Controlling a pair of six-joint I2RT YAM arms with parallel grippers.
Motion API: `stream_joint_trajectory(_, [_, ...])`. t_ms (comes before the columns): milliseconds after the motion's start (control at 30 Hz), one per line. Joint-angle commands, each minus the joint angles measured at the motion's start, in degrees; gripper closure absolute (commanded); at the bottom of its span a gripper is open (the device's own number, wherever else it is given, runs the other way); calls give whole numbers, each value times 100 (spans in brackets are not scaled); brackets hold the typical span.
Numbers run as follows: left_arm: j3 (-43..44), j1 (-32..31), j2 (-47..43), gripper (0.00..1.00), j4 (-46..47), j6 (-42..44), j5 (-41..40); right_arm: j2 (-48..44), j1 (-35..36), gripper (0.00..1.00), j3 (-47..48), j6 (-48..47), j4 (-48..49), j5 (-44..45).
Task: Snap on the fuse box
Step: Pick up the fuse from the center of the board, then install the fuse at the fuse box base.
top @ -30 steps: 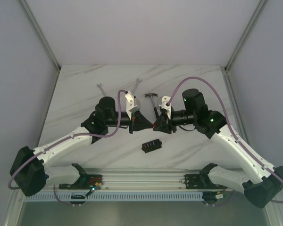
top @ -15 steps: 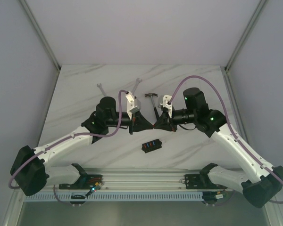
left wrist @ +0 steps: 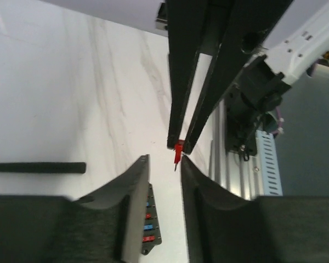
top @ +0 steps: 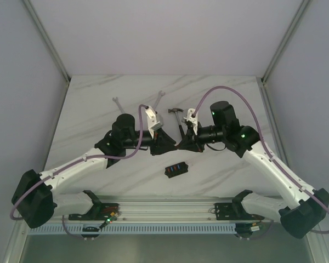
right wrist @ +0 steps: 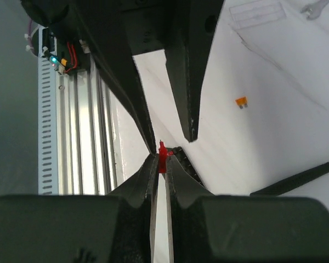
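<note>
The left pincer [left wrist: 164, 164] just let go and is open. Now the right pincer [right wrist: 162, 160] pinches the red fuse [right wrist: 162, 149], ready for the fuse box [top: 176, 170] lying on the table [top: 98, 109] below

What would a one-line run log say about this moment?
left claw: open | right claw: shut on red fuse | fuse box: lying apart, untouched

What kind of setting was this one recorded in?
Likely a robot lab test cell: a marble-patterned table boxed in by plain panels, an aluminium rail along the near edge, and staged props such as the fuse box, hammer and a wrench.
</note>
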Motion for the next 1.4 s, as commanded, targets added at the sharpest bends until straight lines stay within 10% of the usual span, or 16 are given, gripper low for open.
stream_joint_trajectory(0, [-283, 19, -281, 52, 149, -278, -1138, 136, 23, 100, 157, 865, 84, 678])
stream_joint_trajectory(500, [-1153, 25, -487, 17, -967, -3112, -3633, 613, 872, 100, 236, 3477, -752, 3939])
stream_joint_trajectory(1367, [-1458, -388, 689, 21, -1209, -4839, -3447, 1882, 1998, 100, -220, 5300, -1189, 5837])
